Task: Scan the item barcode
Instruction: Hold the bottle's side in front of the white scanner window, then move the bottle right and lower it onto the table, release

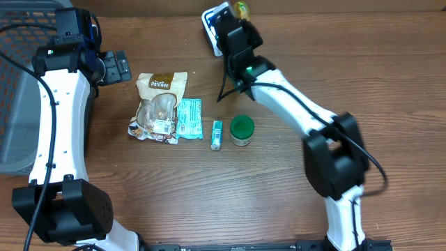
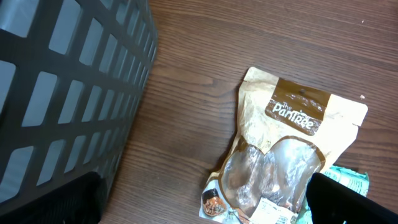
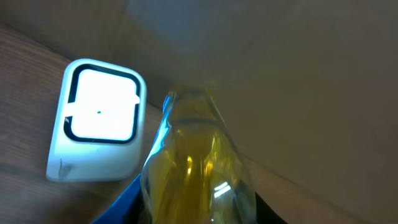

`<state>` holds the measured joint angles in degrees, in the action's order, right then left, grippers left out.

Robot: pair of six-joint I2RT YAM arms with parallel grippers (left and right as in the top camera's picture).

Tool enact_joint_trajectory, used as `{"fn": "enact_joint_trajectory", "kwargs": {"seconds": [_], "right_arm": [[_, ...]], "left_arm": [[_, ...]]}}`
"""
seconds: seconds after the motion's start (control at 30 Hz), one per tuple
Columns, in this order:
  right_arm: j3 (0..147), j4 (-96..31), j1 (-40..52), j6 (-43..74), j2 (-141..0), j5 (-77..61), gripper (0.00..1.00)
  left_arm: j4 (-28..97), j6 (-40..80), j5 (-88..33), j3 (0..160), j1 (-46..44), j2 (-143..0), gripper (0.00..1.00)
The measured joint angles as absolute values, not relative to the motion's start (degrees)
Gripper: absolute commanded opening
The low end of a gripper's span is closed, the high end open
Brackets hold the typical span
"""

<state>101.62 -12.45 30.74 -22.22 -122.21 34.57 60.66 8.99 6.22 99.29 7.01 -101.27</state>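
My right gripper (image 1: 237, 22) is shut on a clear bottle of yellow liquid (image 1: 242, 9) at the table's far edge. In the right wrist view the bottle (image 3: 196, 168) fills the space between the jaws of the right gripper (image 3: 196, 214). It stands just right of the white scanner (image 3: 99, 118), whose window glows; the same scanner (image 1: 211, 24) shows partly behind the arm from overhead. No barcode shows on the bottle. My left gripper (image 1: 120, 66) hangs open at the left, holding nothing, and from its own wrist this left gripper (image 2: 199, 211) looks down on a snack pouch (image 2: 286, 155).
A dark mesh basket (image 1: 14, 104) stands at the left edge, and this basket (image 2: 62, 93) is close beside the left gripper. On the table lie the tan pouch (image 1: 159, 104), a teal packet (image 1: 188, 118), a small tube (image 1: 217, 134) and a green-lidded jar (image 1: 242, 130).
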Motion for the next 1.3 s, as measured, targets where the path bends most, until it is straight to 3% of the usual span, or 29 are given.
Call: {"fn": "enact_joint_trajectory", "kwargs": {"seconds": [0.27, 0.57, 0.9, 1.13, 1.3], "right_arm": [[102.4, -36.8, 26.4, -6.6, -107.0, 34.3, 0.13], [102.3, -60.3, 14.9, 10.8, -106.5, 25.5, 0.14], [100.7, -68.0, 1.6, 16.7, -106.5, 10.6, 0.18], [94.1, -68.1, -0.8, 14.3, -106.5, 8.0, 0.18], [90.9, -68.1, -0.8, 11.4, -106.5, 7.5, 0.27]], "left_arm": [[60.7, 9.0, 6.2, 99.3, 7.0, -101.3, 1.0], [60.7, 9.0, 6.2, 99.3, 7.0, -101.3, 0.99], [60.7, 9.0, 6.2, 99.3, 7.0, -101.3, 1.0], [60.7, 9.0, 6.2, 99.3, 7.0, -101.3, 0.99], [60.7, 9.0, 6.2, 99.3, 7.0, -101.3, 1.0]]}}
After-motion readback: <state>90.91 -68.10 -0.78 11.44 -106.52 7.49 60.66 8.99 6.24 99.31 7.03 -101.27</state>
